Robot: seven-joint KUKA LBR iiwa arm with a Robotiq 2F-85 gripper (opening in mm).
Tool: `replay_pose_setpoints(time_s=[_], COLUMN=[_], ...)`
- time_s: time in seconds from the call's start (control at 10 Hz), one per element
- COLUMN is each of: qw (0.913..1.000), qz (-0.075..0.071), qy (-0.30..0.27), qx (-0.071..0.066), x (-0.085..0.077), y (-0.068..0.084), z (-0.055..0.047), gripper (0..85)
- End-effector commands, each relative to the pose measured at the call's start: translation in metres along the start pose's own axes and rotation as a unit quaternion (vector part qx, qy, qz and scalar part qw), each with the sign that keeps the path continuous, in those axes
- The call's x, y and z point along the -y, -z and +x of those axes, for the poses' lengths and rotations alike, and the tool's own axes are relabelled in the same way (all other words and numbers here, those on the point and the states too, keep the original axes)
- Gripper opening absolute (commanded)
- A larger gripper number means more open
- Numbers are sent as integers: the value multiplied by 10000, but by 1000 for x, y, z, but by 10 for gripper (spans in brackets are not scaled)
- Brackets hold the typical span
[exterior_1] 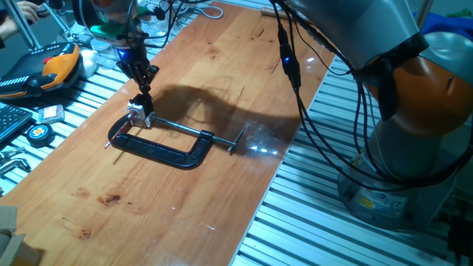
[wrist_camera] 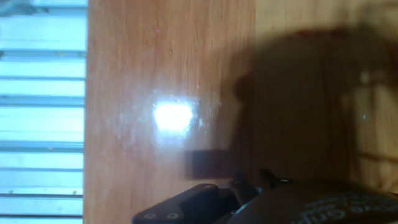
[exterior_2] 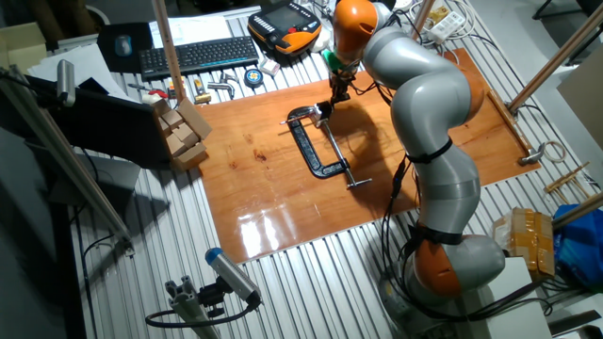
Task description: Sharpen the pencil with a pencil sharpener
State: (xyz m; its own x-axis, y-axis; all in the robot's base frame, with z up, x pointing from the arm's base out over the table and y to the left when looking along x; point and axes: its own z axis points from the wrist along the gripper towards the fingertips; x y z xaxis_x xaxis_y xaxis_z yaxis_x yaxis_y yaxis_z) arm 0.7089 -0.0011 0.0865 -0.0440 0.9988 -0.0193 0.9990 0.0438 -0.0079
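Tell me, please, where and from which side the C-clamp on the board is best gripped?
Grip the C-clamp at its long black spine, coming straight down from above. It lies flat on the wooden board, so the spine offers two free parallel sides, while the thin screw rod would probably slip.

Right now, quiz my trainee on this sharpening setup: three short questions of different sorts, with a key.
1. True or false: the C-clamp lies flat on the wooden board.
2. The gripper hangs over: A) the clamp's handle end, B) the pencil sharpener at the clamp's jaw end, C) the keyboard.
3. Fill in: in the hand view, the board shows a bright ____.

Key: 1 true; 2 B; 3 glare spot.
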Motion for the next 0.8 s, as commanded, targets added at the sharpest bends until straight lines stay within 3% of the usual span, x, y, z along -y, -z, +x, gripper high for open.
replay_pose_setpoints(time_s=[0.0,0.4,0.7], qw=[10000,10000,9998], qz=[-37,-61,-171], qy=[-2,5,43], qx=[11,-4,-67], x=[-3,-4,-9], y=[4,3,-8], z=[-2,-2,-1], gripper=[340,340,340])
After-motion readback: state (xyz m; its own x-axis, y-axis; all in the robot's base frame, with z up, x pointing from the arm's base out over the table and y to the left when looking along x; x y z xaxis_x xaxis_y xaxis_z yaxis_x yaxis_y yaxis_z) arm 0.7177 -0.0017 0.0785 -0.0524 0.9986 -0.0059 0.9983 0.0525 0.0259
